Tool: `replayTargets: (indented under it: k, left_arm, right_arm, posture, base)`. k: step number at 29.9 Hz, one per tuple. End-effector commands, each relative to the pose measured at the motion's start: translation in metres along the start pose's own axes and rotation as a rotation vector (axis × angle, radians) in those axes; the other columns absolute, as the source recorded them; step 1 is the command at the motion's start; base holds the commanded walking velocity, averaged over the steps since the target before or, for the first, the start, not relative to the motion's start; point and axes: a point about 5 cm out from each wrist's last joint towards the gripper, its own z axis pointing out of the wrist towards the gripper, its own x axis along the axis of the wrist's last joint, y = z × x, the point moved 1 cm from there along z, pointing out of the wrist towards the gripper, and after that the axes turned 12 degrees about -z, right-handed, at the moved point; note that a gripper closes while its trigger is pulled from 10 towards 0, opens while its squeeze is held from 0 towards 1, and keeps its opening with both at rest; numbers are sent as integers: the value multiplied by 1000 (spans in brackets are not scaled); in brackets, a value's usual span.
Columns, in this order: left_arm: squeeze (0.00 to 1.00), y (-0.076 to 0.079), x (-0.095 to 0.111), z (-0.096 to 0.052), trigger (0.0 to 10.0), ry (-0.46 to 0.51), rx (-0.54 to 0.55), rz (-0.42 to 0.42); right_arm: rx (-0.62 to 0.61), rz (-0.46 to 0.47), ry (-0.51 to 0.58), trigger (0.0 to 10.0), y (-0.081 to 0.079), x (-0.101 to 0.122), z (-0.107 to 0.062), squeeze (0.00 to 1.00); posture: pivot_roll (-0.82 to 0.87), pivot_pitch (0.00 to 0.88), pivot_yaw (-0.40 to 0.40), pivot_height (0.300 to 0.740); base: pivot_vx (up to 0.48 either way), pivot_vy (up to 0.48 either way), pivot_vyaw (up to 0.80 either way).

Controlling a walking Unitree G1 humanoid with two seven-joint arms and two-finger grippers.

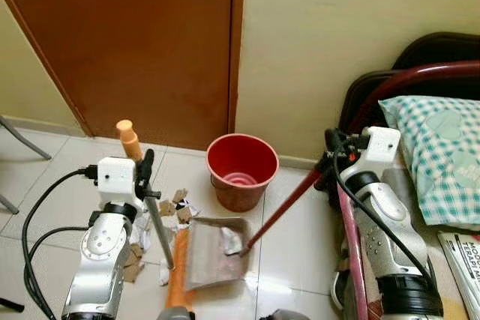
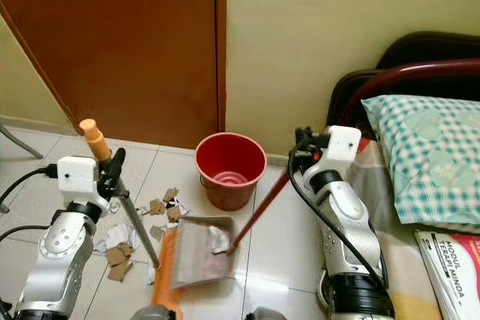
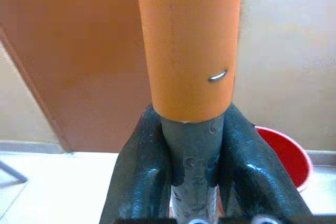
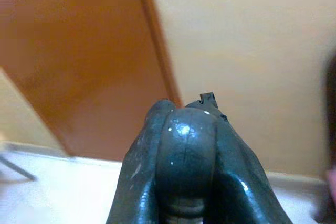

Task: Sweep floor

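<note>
A grey dustpan [image 1: 214, 251] beside an orange broom head lies on the tiled floor, and a crumpled white paper [image 1: 231, 240] sits in it. The broom's grey pole [image 1: 159, 230] rises to an orange grip [image 3: 189, 45]. My left gripper [image 1: 145, 174] is shut on the pole just below that grip. The dustpan's red handle slants down from my right gripper [image 1: 330, 157], which is shut on its top; its lower end joins the pan. Paper and cardboard scraps [image 1: 177, 206] lie on the floor left of the pan.
A red bucket [image 1: 241, 170] stands against the wall just behind the dustpan. The brown door [image 1: 135, 43] is at the back left. A bed with a checked pillow [image 1: 439, 155] and a dark red frame [image 1: 420, 76] fills the right. A metal furniture leg [image 1: 22, 140] is at far left.
</note>
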Motion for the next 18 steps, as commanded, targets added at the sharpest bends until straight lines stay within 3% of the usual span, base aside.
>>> replayTargets:
  k: [1, 9, 18]
  left_arm:
    - [0, -10, 5, 2, 10000, 11, 39, 62]
    - [0, -3, 3, 3, 10000, 7, 30, 40]
    - [0, 5, 0, 5, 10000, 4, 14, 20]
  right_arm:
    - [73, 25, 94, 10000, -11, 27, 7, 0]
    - [158, 48, 201, 10000, -25, 73, 23, 0]
    - [135, -13, 369, 10000, -23, 129, 39, 0]
  posture:
    - [-8, 61, -22, 740]
    - [-9, 61, -25, 740]
    - [-9, 56, -31, 740]
  base:
    - [0, 0, 0]
    - [0, 0, 0]
    - [0, 0, 0]
